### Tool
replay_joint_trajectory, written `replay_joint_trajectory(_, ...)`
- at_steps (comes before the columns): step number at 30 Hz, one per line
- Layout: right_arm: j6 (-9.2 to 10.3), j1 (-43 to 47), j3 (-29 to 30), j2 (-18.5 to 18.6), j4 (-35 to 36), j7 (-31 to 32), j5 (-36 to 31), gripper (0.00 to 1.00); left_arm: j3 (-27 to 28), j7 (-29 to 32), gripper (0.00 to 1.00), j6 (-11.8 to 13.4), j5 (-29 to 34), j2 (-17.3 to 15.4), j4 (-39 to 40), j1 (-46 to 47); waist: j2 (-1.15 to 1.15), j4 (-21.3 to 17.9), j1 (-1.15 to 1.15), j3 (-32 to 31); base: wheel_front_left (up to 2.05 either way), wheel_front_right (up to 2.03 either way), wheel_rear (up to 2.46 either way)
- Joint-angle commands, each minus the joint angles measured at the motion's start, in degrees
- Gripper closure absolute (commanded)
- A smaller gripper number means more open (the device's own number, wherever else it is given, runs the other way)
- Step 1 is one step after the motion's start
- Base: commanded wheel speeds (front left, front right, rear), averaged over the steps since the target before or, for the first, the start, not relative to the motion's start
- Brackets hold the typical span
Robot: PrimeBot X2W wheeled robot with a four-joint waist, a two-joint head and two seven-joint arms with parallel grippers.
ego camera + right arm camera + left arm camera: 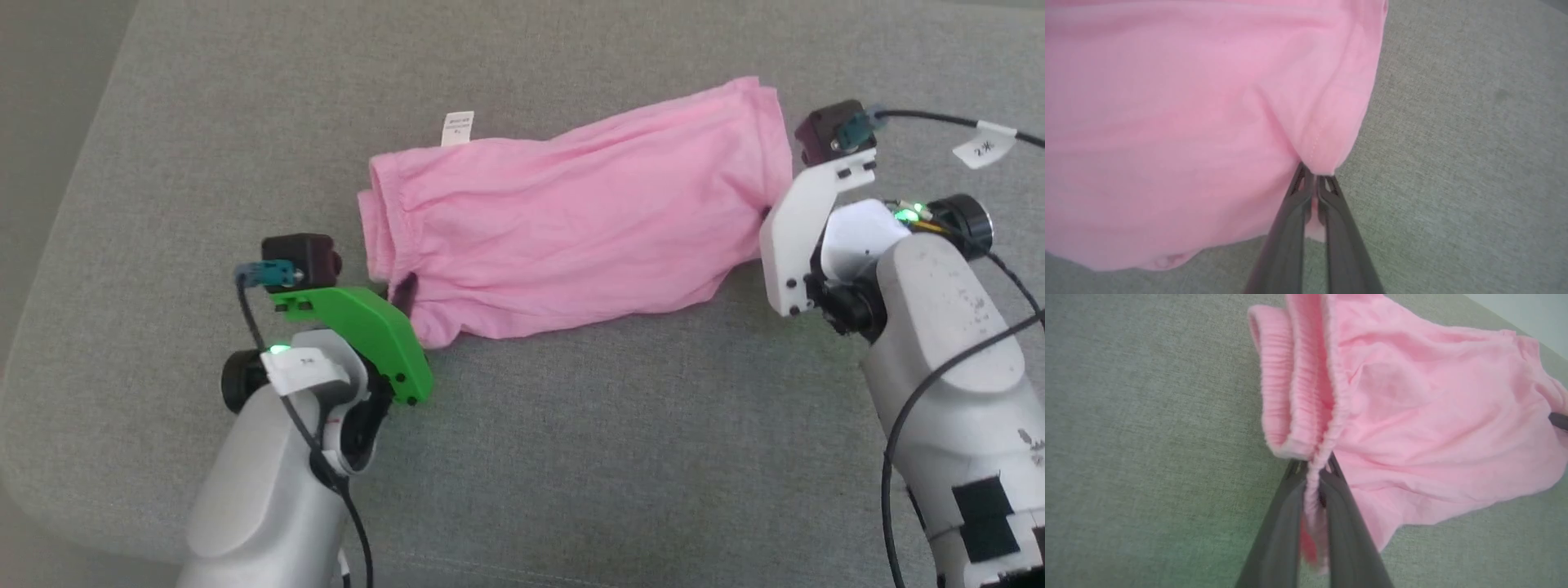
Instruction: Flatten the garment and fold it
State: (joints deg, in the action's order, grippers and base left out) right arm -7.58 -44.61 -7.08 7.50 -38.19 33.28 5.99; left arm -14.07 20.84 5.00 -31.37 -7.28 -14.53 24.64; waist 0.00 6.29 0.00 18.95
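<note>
The garment (571, 216), small pink pants, lies stretched across the grey cushion, its gathered waistband at the left and a white care tag (457, 128) sticking out at its far edge. My left gripper (404, 294) is shut on the near corner of the waistband; in the left wrist view the elastic edge (1312, 486) runs between the two dark fingers. My right gripper (767, 216) is shut on the leg end at the right; in the right wrist view a pinch of pink fabric (1316, 163) sits between the closed fingertips (1306, 179).
A grey fabric cushion (571, 425) carries everything; its rounded left edge (49, 245) drops off toward a darker floor. Black cables (931, 392) trail off the right arm.
</note>
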Motion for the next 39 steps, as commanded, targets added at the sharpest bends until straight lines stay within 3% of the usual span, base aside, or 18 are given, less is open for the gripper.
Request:
replay_joint_trajectory(1,0.09,1.85,-0.46,0.57,1.14,0.06,1.09,1.0,0.47,-0.1,1.0,-0.51,-0.83,-0.76,1.0,-0.67,0.0,-0.15,0.0,-1.31,0.0,0.0,0.0)
replay_joint_trajectory(10,0.09,12.57,-1.46,2.87,11.2,1.86,6.36,1.0,1.47,5.32,1.0,0.78,-4.18,-2.91,7.39,-9.56,0.0,-1.82,0.0,-5.58,0.0,0.0,0.0)
replay_joint_trajectory(17,0.09,22.48,-0.53,2.82,18.68,4.78,8.09,1.0,1.68,9.85,1.0,3.49,-6.12,-3.84,11.49,-17.68,0.0,-2.32,0.0,-6.93,0.0,0.0,0.0)
replay_joint_trajectory(26,0.09,31.56,2.55,1.08,25.35,8.4,8.07,1.0,2.93,13.21,1.0,7.45,-6.5,-5.08,14.26,-21.18,0.0,-1.99,0.0,-8.08,0.0,0.0,0.0)
replay_joint_trajectory(27,0.09,31.94,2.77,0.86,25.96,8.2,8.07,0.95,3.13,13.03,0.72,7.51,-6.73,-4.91,14.39,-21.17,0.0,-2.0,0.0,-8.18,0.0,0.0,0.0)
replay_joint_trajectory(28,0.09,32.34,2.72,0.67,26.63,8.04,8.18,0.06,3.33,12.76,0.0,7.58,-6.82,-4.86,14.52,-21.11,0.0,-2.02,0.0,-8.3,0.0,0.0,0.0)
replay_joint_trajectory(29,0.09,32.62,2.7,0.45,27.15,8.07,8.56,0.0,3.55,12.66,0.0,7.65,-7.09,-4.71,14.63,-21.07,0.0,-2.03,0.0,-8.45,0.0,0.0,0.0)
replay_joint_trajectory(36,0.09,34.6,4.48,1.0,33.16,10.17,12.36,0.0,6.74,11.8,0.0,7.74,-9.8,-4.77,18.51,-21.12,0.0,-1.85,0.0,-9.89,0.0,0.0,0.0)
replay_joint_trajectory(39,0.09,34.39,6.78,1.88,35.81,10.54,13.21,0.0,9.07,8.23,0.0,7.85,-8.98,-5.42,21.06,-20.6,0.0,-1.71,0.0,-10.02,0.0,0.0,0.0)
